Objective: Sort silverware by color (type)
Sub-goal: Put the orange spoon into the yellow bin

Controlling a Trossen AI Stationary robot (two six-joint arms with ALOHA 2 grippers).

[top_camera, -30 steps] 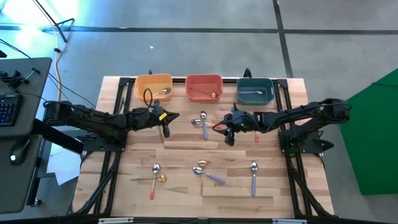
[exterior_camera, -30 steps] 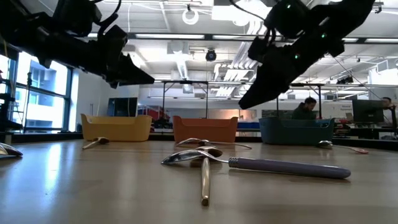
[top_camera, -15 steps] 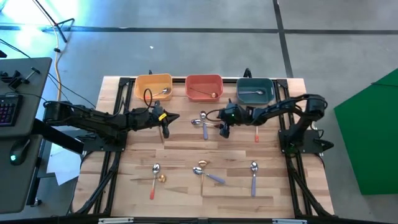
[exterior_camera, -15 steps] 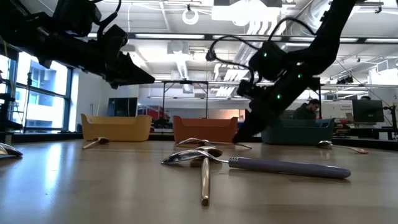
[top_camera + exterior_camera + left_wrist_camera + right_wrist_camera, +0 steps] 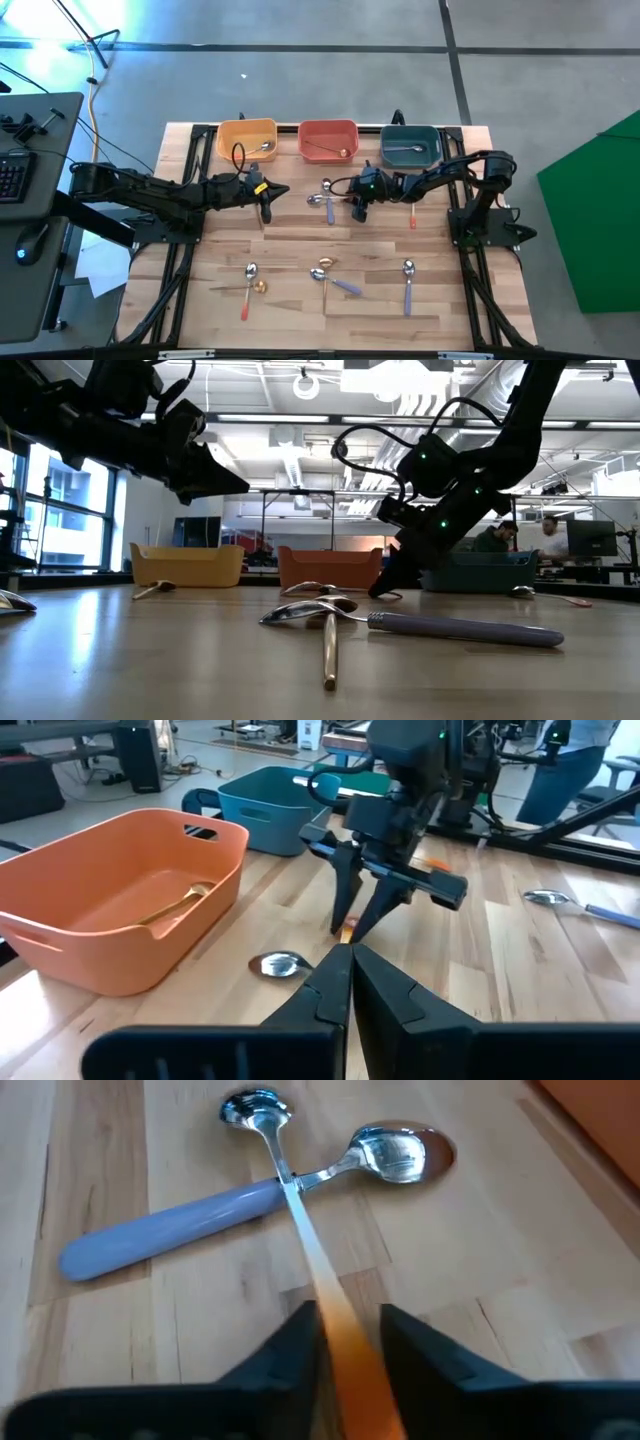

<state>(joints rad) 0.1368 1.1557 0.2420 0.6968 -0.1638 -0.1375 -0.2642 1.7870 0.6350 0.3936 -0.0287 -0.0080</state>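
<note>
Right claw (image 5: pixel 345 1335) grasps an orange-handled spoon (image 5: pixel 300 1210) just before the red bin (image 5: pixel 328 139); left claw (image 5: pixel 266 208), nearby, is clenched empty.

Near the table's centre, toward twelve o'clock, two spoons lie crossed: a purple-handled spoon (image 5: pixel 170 1230) with a silver bowl, and over it an orange-handled spoon (image 5: pixel 300 1210) whose shiny bowl sits just past the crossing; its orange handle runs between two dark fingers. At about three o'clock of that pair, a thin red-handled spoon (image 5: pixel 412 215) lies alone. Toward six o'clock, a silver spoon with a red handle (image 5: pixel 247 290) crosses a gold one (image 5: pixel 240 288) at the seven o'clock side; a gold spoon (image 5: pixel 324 285) and a purple-handled spoon (image 5: pixel 338 282) cross in the middle; another purple-handled spoon (image 5: pixel 407 285) lies at five o'clock, bowl pointing to twelve.
</note>
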